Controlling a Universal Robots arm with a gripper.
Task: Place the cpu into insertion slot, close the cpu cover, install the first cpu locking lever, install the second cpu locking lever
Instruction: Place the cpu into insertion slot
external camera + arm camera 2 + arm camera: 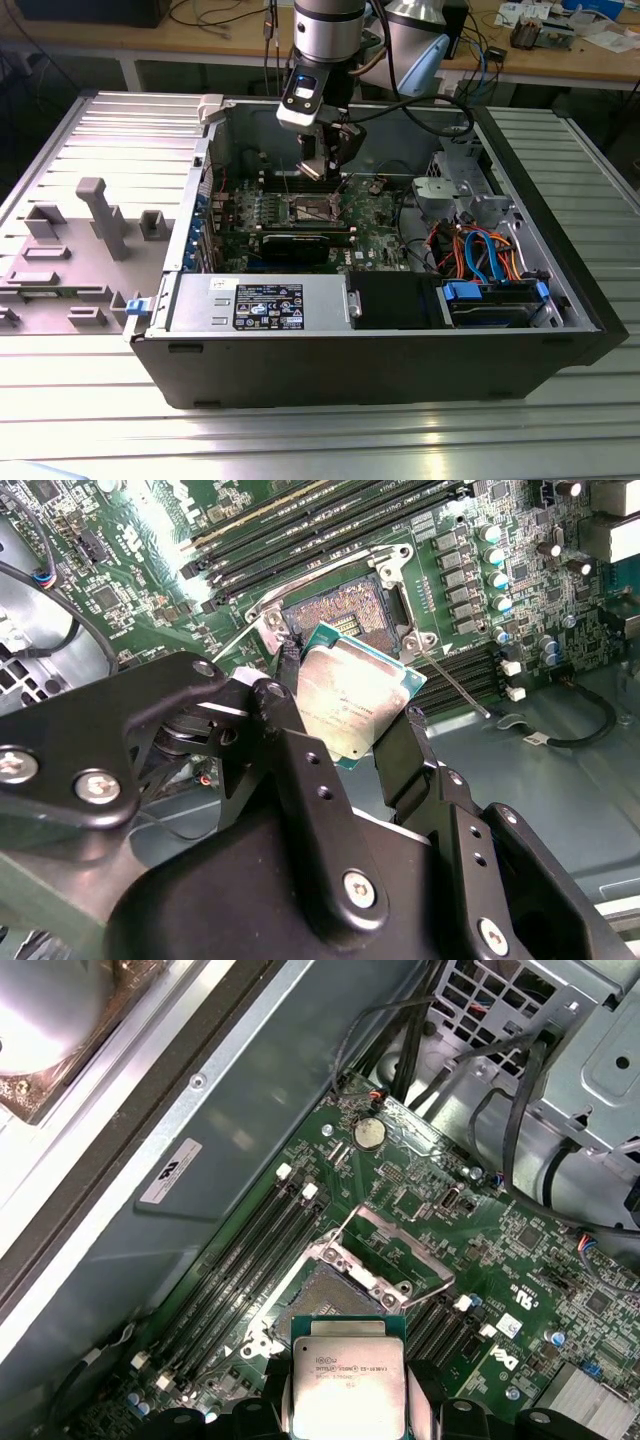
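The cpu (350,700), pinched by its edges in my tool (346,720), hung over the board (150,575) just short of the open insertion slot (338,615), not yet seated.

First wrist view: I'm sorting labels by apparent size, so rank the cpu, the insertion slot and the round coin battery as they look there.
1. cpu, looks largest, though it is nearer the camera, so its lead over the slot is unsure.
2. insertion slot.
3. coin battery, clearly smallest.
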